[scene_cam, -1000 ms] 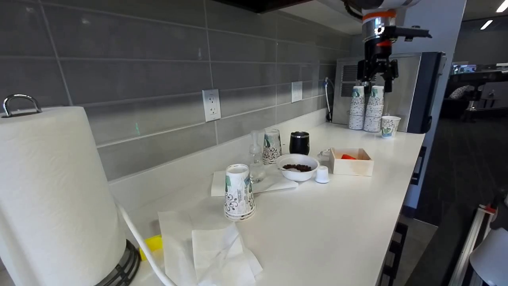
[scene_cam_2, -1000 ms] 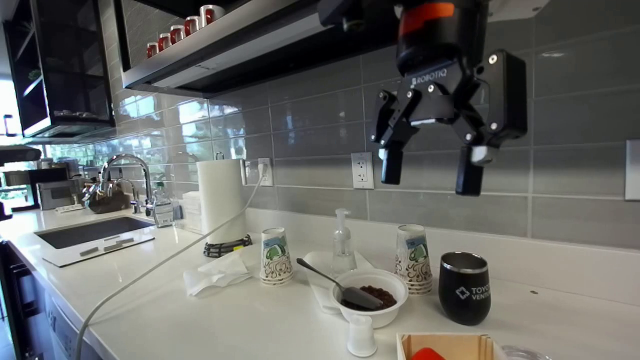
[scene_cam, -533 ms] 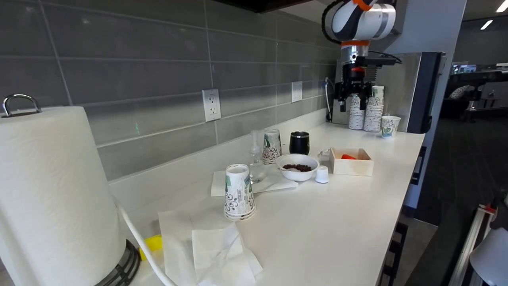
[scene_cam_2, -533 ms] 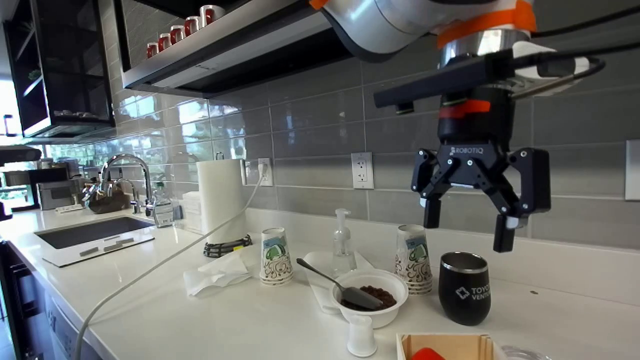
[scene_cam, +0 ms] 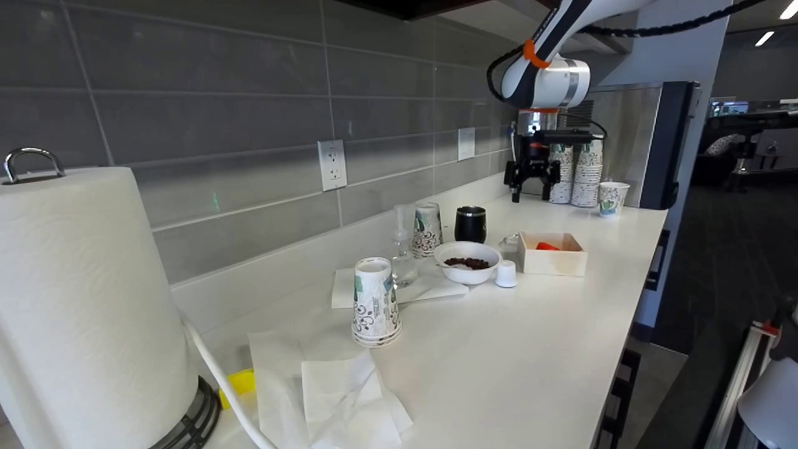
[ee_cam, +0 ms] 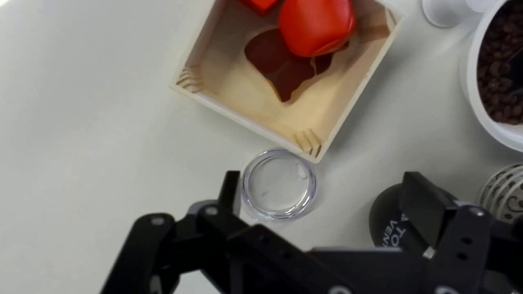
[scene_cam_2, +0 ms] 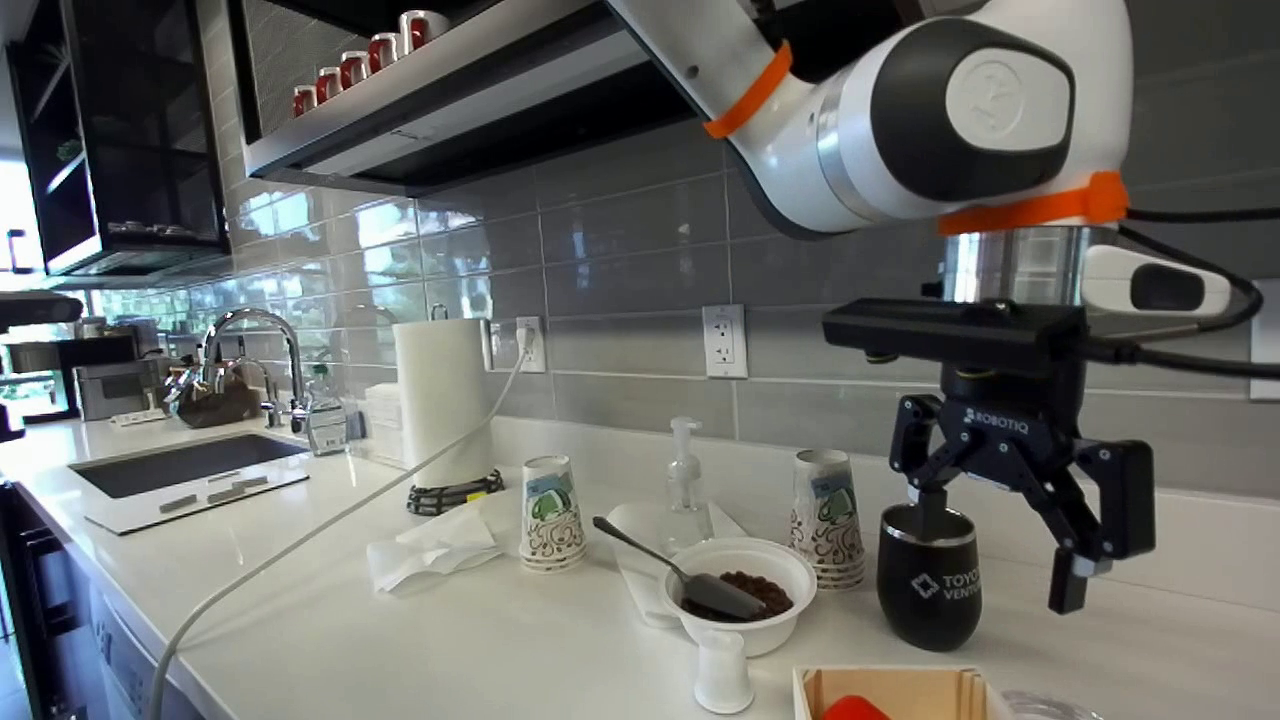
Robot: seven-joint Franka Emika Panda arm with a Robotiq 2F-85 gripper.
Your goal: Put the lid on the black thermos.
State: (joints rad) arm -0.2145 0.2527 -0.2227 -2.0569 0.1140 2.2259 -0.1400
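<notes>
The black thermos [scene_cam_2: 928, 600] stands upright and open-topped on the counter; it also shows in an exterior view [scene_cam: 471, 227] and in the wrist view [ee_cam: 386, 216], partly covered by a finger. The clear round lid [ee_cam: 279, 185] lies flat on the counter against a corner of the wooden box; only part of it shows in an exterior view [scene_cam_2: 1045, 706]. My gripper [ee_cam: 324, 179] is open and empty, pointing down above the counter. In the wrist view one finger appears beside the lid, the other over the thermos. The gripper hangs above in both exterior views [scene_cam: 530, 196] [scene_cam_2: 1000, 556].
A wooden box [scene_cam: 553, 262] holds red items. A white bowl [scene_cam_2: 790, 625] with dark beans and a spoon, a small white cup [scene_cam_2: 723, 675], a pump bottle [scene_cam_2: 686, 490] and stacked paper cups [scene_cam_2: 828, 520] stand close by. The tiled wall runs behind.
The arm has come down and shifted rightward in one exterior view and leftward in the other, lowering the open gripper towards the thermos and lid. The objects have not moved.
</notes>
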